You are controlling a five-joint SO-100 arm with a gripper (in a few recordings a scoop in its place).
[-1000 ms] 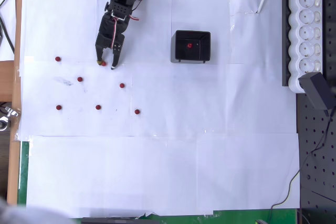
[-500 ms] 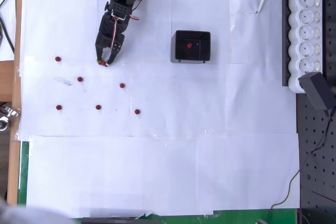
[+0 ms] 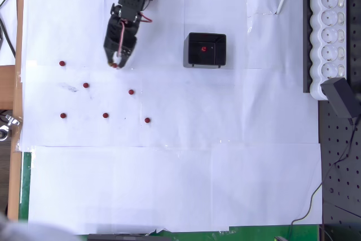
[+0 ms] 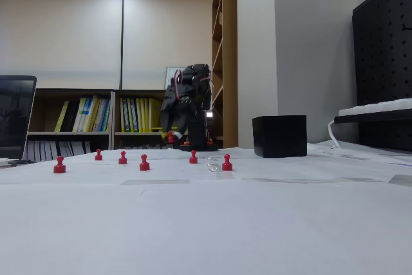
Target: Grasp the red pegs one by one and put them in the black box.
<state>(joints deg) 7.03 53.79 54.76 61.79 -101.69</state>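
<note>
Overhead view: since the earlier frame the gripper (image 3: 115, 64) has pulled back slightly from the paper's seam, fingers clenched on one red peg (image 3: 114, 65), now lifted clear of the sheet in the fixed view (image 4: 170, 138). Six red pegs (image 3: 86, 85) lie loose, left of the black box (image 3: 206, 49), which holds one peg. Open paper separates gripper and box. Arm reaches forward, wrist angled down.

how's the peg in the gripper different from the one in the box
The gripped peg is pinched between the gripper fingers, lifted off the paper in the fixed view; the boxed peg lies loose inside the black box. The gripped one is half hidden; the boxed one shows clearly. Both are red.
</note>
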